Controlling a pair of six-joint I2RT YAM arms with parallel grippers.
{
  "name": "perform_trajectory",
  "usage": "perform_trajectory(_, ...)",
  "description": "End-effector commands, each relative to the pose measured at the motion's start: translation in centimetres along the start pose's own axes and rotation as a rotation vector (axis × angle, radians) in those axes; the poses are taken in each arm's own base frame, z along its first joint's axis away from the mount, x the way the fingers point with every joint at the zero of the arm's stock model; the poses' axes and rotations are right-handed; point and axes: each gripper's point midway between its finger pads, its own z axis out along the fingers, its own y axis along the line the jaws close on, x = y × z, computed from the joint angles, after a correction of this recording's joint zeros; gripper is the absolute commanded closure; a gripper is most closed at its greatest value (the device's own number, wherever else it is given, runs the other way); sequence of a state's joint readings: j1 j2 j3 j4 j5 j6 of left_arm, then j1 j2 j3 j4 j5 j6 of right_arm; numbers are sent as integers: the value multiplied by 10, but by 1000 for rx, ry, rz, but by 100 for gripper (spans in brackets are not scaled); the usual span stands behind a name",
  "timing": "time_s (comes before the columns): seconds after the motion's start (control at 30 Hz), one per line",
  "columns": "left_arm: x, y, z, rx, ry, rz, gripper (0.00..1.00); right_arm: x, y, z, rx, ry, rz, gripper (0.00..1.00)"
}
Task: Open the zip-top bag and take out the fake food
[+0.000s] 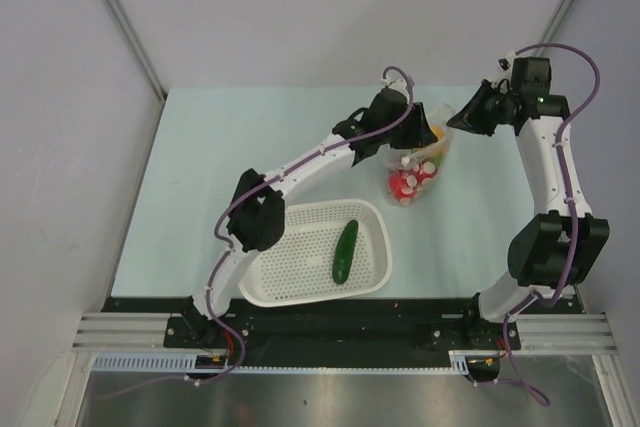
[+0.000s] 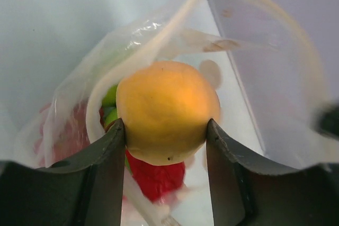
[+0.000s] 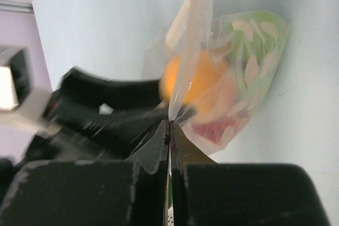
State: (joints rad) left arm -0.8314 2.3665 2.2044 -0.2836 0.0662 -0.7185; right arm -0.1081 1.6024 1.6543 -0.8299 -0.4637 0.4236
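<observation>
The clear zip-top bag (image 1: 428,153) lies at the table's back middle, its mouth open. My left gripper (image 2: 166,141) is shut on an orange fruit (image 2: 167,110) at the bag's mouth (image 2: 159,35); red (image 2: 156,175) and green (image 2: 109,104) fruits lie behind it inside the bag. My right gripper (image 3: 170,126) is shut on the bag's edge (image 3: 186,41) and holds it up; the orange fruit (image 3: 201,78) shows through the plastic. In the top view the left gripper (image 1: 405,142) is at the bag and the right gripper (image 1: 462,119) is just right of it. A dark green cucumber (image 1: 345,250) lies in the basket.
A white perforated basket (image 1: 300,257) stands at the table's near middle, beside the left arm's elbow (image 1: 258,215). The right arm (image 1: 555,237) rises along the table's right side. Grey walls close in the back and sides.
</observation>
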Motion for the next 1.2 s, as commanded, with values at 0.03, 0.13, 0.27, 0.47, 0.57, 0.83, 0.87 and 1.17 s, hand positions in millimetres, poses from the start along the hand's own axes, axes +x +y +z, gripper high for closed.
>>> perform_trajectory(0.03, -76, -77, -89, 182, -88, 127, 100, -32, 2, 2, 11, -86, -81, 100)
perform_trajectory(0.13, -91, -83, -118, 175, -98, 180, 100, -36, -5, 3, 33, -94, -91, 100)
perform_trajectory(0.27, -92, -77, -164, 114, -85, 268, 100, -44, -4, 5, 37, -103, -97, 100)
perform_trajectory(0.47, -22, -14, -223, -28, 64, 301, 100, -46, 3, 9, 18, -99, -96, 100)
perform_trajectory(0.57, 24, 8, -245, -24, 166, 280, 100, -44, 6, 11, 10, -95, -101, 100)
perform_trajectory(0.83, 133, 27, -254, 32, 393, 199, 99, -38, 3, 14, 4, -79, -100, 100)
perform_trajectory(0.87, 142, 32, -253, 22, 415, 191, 98, -38, 3, 14, 2, -80, -101, 100)
perform_trajectory(1.17, 170, 35, -242, 45, 502, 177, 22, -29, 8, 17, -8, -60, -105, 100)
